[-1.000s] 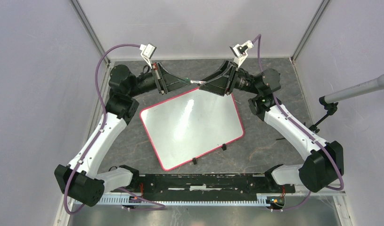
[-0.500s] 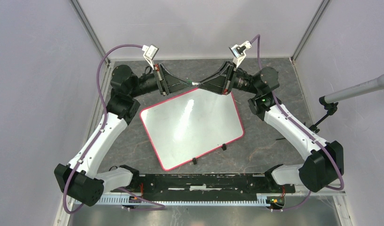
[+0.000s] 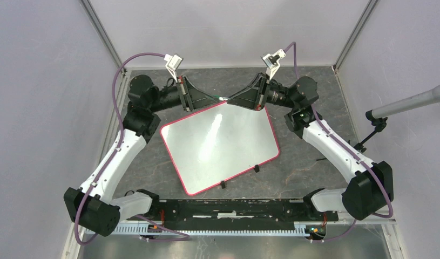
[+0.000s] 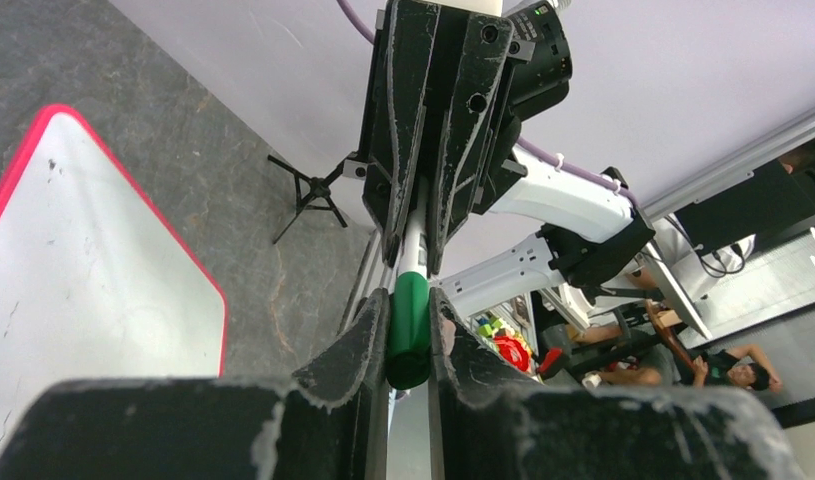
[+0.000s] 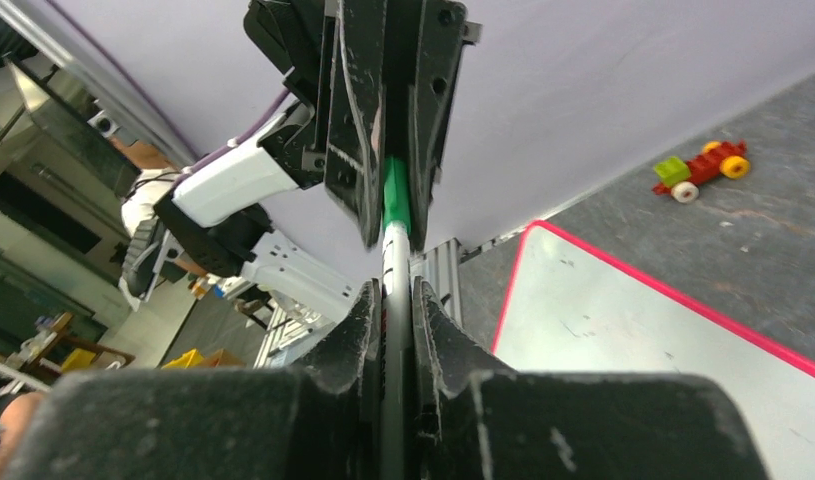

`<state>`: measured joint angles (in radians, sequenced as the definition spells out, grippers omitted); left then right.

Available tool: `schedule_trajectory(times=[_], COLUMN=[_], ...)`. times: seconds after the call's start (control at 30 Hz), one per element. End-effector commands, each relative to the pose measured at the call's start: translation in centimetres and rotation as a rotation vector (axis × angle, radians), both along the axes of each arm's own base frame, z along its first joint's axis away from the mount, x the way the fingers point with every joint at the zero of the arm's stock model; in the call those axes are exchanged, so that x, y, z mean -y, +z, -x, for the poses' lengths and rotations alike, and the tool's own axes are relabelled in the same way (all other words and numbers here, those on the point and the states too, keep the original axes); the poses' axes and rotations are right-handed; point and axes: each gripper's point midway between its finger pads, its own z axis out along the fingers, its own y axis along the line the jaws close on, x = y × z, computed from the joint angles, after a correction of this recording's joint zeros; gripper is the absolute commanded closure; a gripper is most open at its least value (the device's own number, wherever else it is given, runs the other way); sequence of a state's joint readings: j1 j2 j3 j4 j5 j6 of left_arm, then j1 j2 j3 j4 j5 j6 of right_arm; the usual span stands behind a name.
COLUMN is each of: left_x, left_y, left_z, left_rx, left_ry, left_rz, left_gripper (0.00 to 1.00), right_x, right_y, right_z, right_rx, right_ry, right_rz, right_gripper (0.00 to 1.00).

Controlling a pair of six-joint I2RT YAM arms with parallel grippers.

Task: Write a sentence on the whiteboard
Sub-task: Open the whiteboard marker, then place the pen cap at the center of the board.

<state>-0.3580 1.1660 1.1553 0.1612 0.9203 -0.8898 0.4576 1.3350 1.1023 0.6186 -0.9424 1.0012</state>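
The whiteboard lies tilted on the grey table, white with a red-pink rim; it also shows in the left wrist view and the right wrist view. No sentence shows on it, only faint specks. My two grippers meet tip to tip above its far edge. The left gripper is shut on the marker's green cap. The right gripper is shut on the marker's white barrel. The marker is held level in the air between them.
Two small black clips sit at the board's near edge. A grey pole on a stand reaches in from the right. A small toy car of bricks lies on the table near the left wall.
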Motion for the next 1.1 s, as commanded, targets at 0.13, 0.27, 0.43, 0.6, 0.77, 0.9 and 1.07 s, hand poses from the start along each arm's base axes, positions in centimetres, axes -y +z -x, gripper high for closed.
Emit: schedule_trajectory(times=[0.13, 0.27, 0.43, 0.6, 0.77, 0.9, 1.07], left_x=[-6.7, -9.7, -16.4, -22.8, -27.7, -29.2, -30.8], left_y=[2.3, 0.9, -4.8, -10.4, -17.3, -22.3, -27.6], left_z=[-3.9, -5.9, -8.6, -9.6, -9.2, -8.4, -8.2], left_rx=[0.054, 0.038, -0.064, -0.171, -0.275, -0.359, -0.428], left_ry=[0.21, 0.317, 0.533, 0.64, 0.626, 0.585, 0.556], left_rz=[0.079, -0.035, -0.379, -0.719, -1.041, -1.145, -1.244], left_gripper=[0.98, 0.98, 0.98, 0.98, 0.98, 0.98, 0.98], right_x=[4.3, 4.7, 7.3, 11.5, 14.6, 15.2, 14.1], right_y=[-1.0, -3.2, -6.5, -8.1, -7.5, -6.6, -7.2], right_z=[-1.3, -2.0, -5.1, -6.2, -5.8, -4.8, -3.0], right_rx=[0.027, 0.04, 0.21, 0.303, 0.277, 0.356, 0.476], right_ry=[-0.077, -0.079, -0.26, -0.428, -0.622, -0.67, -0.579], right_rz=[0.002, 0.111, 0.499, 0.76, 0.803, 0.757, 0.707], right_gripper=[1.0, 1.0, 1.0, 1.0, 1.0, 1.0, 1.0])
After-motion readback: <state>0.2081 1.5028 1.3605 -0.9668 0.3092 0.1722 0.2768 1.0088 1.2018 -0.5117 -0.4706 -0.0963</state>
